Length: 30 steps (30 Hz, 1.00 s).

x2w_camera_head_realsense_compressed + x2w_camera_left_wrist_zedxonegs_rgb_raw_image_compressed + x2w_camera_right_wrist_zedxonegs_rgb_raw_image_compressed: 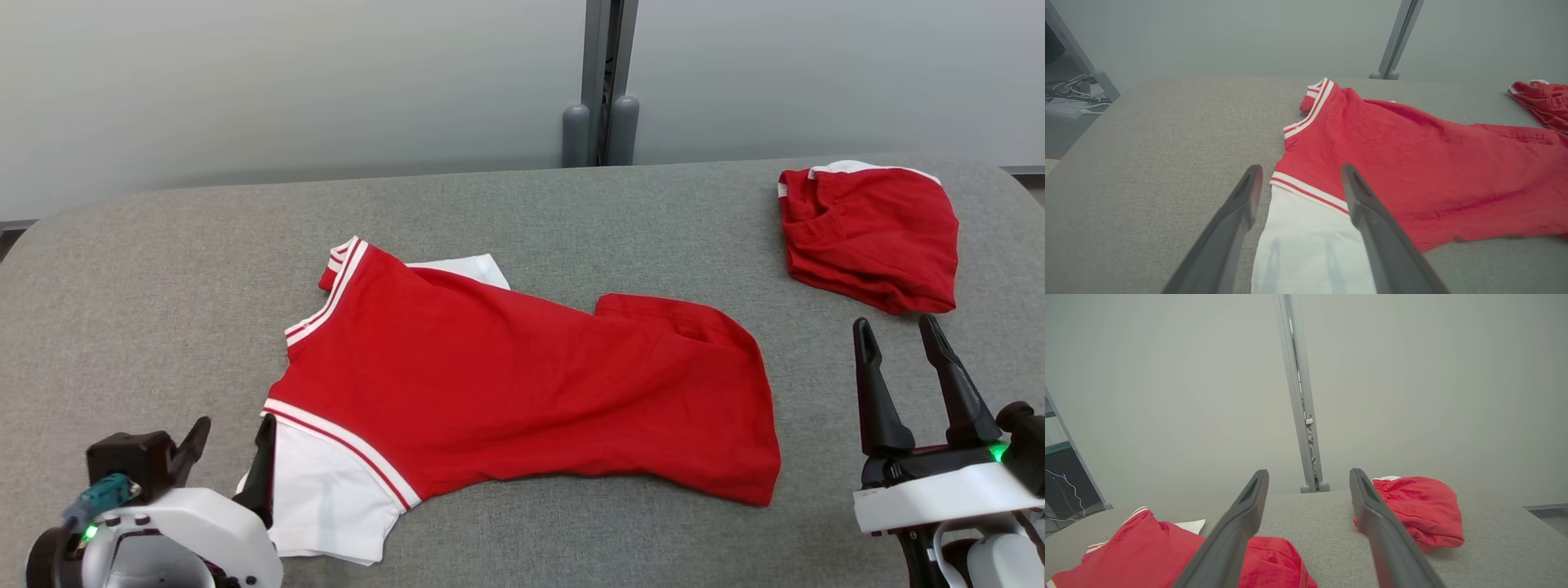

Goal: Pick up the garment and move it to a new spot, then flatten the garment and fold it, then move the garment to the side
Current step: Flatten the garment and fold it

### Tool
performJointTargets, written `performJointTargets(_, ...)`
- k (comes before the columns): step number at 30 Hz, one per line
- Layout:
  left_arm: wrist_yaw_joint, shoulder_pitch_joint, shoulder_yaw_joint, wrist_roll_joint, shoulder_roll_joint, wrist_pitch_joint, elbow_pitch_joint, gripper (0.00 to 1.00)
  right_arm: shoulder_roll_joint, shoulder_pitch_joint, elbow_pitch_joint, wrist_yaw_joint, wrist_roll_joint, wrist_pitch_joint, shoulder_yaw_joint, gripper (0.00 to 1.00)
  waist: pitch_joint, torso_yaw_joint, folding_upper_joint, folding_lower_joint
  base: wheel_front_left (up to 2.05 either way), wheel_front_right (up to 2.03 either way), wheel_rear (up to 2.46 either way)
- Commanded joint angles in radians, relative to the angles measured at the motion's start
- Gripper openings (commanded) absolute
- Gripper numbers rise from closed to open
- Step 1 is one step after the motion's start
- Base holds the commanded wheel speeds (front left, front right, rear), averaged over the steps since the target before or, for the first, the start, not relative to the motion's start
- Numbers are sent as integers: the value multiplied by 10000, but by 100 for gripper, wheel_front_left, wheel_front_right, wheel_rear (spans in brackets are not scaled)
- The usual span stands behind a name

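**Two grippers parted, nothing grasped**

Red garment (pixel 522 384) spread mid-scene on grey table (pixel 571 204), white sleeve near left between open fingers of left gripper (pixel 233 433). Right gripper (pixel 896 343) near right, fingers apart, empty. Crumpled red bundle (pixel 873 237) far right.

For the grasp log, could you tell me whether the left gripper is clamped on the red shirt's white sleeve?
No, the left gripper stands open, its fingers spread apart over the flat white sleeve.

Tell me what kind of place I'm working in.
Likely a lab or test bay: a grey fabric-covered table set against plain grey partition panels, a metal post between them, and loose cables past the table's end.
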Motion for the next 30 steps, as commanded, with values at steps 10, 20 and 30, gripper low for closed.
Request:
performJointTargets(10,-972,-434,-234,789,-930,-2996,1258,100,-98,393,-193,4,12,-29,341,100,-52,-104,0,0,0,0,0)
performJointTargets(20,-1221,-590,-13,943,-1488,-3843,2135,100,290,1215,-645,4,-90,-29,157,100,36,-142,0,0,0,0,0)
performJointTargets(30,-1496,-773,129,1075,-1613,-3965,2466,100,352,1069,-712,4,-203,-29,49,100,105,-147,0,0,0,0,0)
